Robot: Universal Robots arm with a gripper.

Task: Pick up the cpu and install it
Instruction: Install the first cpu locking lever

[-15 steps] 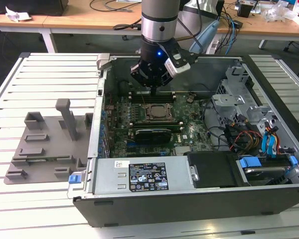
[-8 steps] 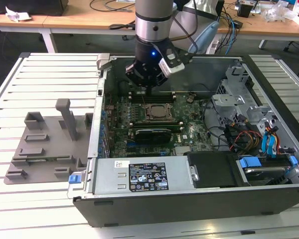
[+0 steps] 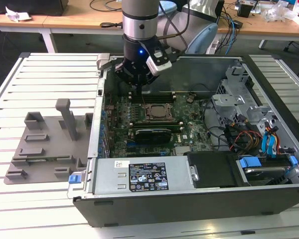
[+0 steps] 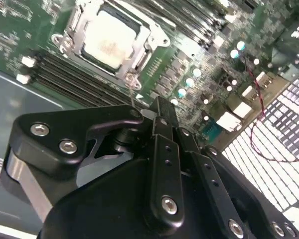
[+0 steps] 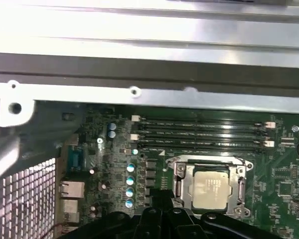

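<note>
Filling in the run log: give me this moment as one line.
claw: shut, empty, above motherboard | cpu: seated in socket | computer case: open

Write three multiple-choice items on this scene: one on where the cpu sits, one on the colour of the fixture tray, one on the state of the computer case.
1. Where is the cpu?
A. In the socket on the motherboard
B. On the fixture tray
C. On the desk behind the case

2. What colour is the fixture tray?
A. Blue
B. Grey
C. Red

3. What state is the computer case in?
A. Closed, side panel on
B. Open, its inside exposed
C. Standing upright on end

Key:
1. A: both wrist views show the silvery chip lying within the metal socket frame, beside the memory slots.
2. B: in the exterior view the tray is plain grey, lying at the exterior view's left of the case.
3. B: the exterior view looks down at a slant onto the motherboard, with the gripper hanging over it.
</note>
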